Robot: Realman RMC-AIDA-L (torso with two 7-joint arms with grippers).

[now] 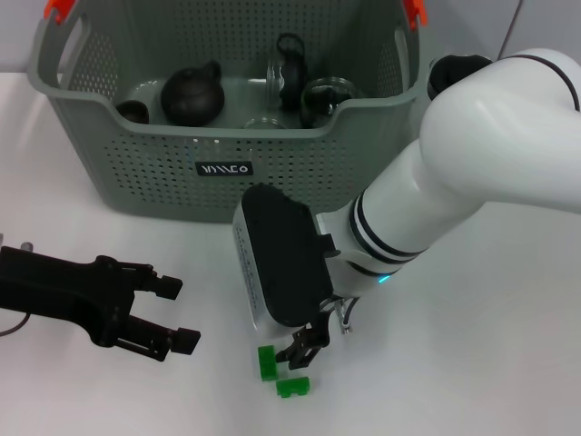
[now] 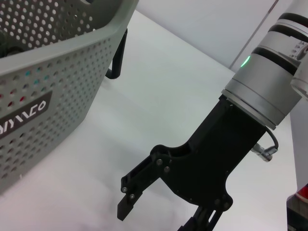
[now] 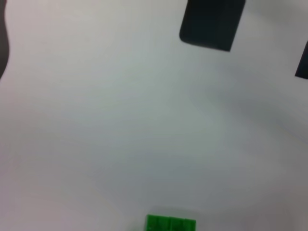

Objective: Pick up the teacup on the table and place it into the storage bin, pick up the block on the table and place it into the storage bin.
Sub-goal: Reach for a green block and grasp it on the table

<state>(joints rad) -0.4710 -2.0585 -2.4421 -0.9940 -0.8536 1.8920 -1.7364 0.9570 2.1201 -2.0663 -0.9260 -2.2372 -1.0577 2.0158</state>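
Jaws on the right gripper (image 1: 304, 350) I read as spread, tips down at the table (image 1: 472, 363) with one green block (image 1: 267, 361) just beside them and a second green block (image 1: 293, 387) just below; nothing is held, which to me says a pick is being lined up. From the head camera, both blocks lie well in front of the storage bin (image 1: 227, 173), whose floor holds a dark teapot (image 1: 192, 94) and glassware. Left gripper (image 1: 154, 313) waits off to the blocks' left, fingers apart and empty, clear of the work. Left wrist camera: the right gripper (image 2: 144, 197) shows beside the bin wall, both fingers visible, one partly cut off. Right wrist camera: a studded bright-green block (image 3: 171, 224) at the frame edge on bare table.
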